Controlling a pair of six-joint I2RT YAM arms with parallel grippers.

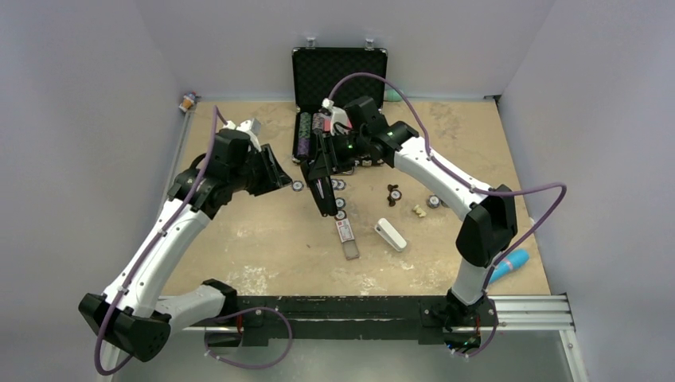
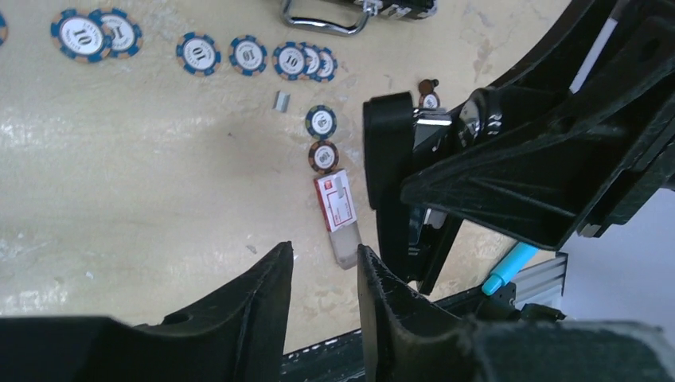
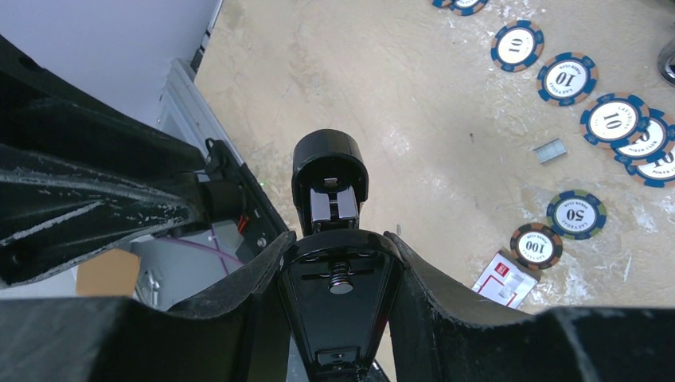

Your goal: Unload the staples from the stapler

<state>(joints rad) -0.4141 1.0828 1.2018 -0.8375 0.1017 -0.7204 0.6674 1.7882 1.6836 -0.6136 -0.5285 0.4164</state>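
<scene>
Top view: my right hand (image 1: 320, 169) gripped the stapler (image 1: 325, 195) over the desk (image 1: 263, 239); left wrist: my left hand (image 2: 322, 253) stood half-open, empty, beside it; right wrist: the staples (image 3: 550, 150) lay loose on the desk, which I judged liable to scatter if the stapler slipped.

Stapler (image 3: 329, 163) cut off at bottom edge

1. The left arm (image 1: 159, 247) and the right arm (image 1: 434, 171) are built of white links joined by black housings.
2. A purple cable (image 1: 525, 189) is run along each arm; on the right arm it is looped out towards 3 o'clock.
3. A small green light (image 1: 347, 146) is shown on the right wrist.
4. The left gripper (image 2: 325, 256) and the right gripper (image 3: 338, 239) are moulded in matte black, with pale scuffs along the edges.
</scene>
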